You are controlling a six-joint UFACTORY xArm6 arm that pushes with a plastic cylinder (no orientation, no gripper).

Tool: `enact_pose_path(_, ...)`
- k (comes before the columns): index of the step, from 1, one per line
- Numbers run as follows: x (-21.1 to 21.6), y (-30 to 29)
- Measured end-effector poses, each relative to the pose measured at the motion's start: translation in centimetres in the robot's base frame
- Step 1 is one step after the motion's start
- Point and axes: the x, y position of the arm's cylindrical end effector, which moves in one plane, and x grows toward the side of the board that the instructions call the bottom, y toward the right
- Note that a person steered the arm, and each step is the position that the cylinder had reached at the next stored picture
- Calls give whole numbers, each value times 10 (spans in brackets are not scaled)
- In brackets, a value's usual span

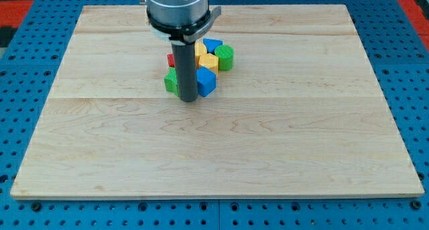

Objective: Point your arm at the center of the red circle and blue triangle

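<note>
— Where's everything on the desk [100, 156]?
— From the view's left: a green block [171, 82], a red block [171, 59] mostly hidden, my tip [188, 98] just below-left of the blue cube [206, 82], yellow blocks [207, 59], blue triangle [212, 44], green cylinder [225, 57].
— A hand?
— No hand, only the rod.

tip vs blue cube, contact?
Cannot tell. In the camera view, my tip sits right against the view's left edge of the blue cube block with no visible gap, but the single angle and overlap leave contact unconfirmed.
</note>
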Motion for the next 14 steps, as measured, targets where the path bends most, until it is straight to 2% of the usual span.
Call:
enact_pose_path(1, 28, 9)
enact_pose_path(2, 25, 47)
enact_pose_path(3, 25, 54)
enact_pose_path(6, 10, 47)
enact_pose_path(7, 20, 47)
enact_pose_path(8, 39, -26)
enact_pose_path(9, 11, -113)
enact_pose_path(10, -55, -157)
enact_pose_path(11, -150, -157)
enact_pose_path(12, -210, -144)
enact_pose_path(14, -210, -4)
